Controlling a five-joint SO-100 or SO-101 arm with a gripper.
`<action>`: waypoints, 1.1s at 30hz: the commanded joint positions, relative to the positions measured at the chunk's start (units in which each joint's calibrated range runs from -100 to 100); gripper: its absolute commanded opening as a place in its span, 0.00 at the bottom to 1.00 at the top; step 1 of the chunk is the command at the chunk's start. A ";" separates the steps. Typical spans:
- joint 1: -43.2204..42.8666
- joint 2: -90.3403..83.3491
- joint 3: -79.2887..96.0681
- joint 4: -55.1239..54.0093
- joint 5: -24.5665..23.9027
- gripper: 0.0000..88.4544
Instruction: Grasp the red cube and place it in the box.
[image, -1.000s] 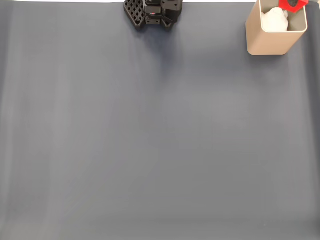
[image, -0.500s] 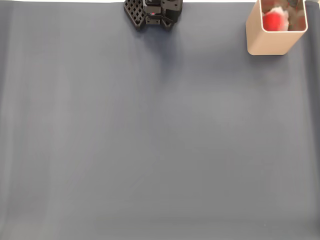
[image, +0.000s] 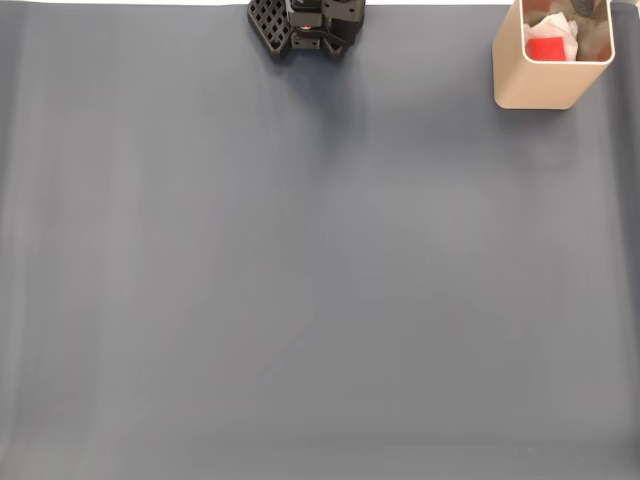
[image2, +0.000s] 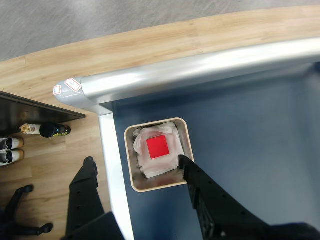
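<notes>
I see the table (image: 300, 260) under a dark blue-grey mat, with 1 metal rail (image2: 200, 62) along its edge in the wrist view. Directly on the mat, the box (image: 530, 85) stands upright in the far right corner of the fixed view, near the table's corner. The black arm base (image: 305, 25) sits at the far edge, well apart from it.

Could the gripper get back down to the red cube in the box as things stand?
Probably yes. The gripper hangs open above the box, and the red cube lies uncovered on white paper inside. The narrow walls may crowd the fingers, though.
</notes>
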 joint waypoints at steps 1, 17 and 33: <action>0.55 -2.07 -0.22 -0.67 0.44 0.43; 0.62 -2.15 -0.22 -1.00 0.54 0.43; 5.02 -3.54 -0.77 -1.08 0.49 0.08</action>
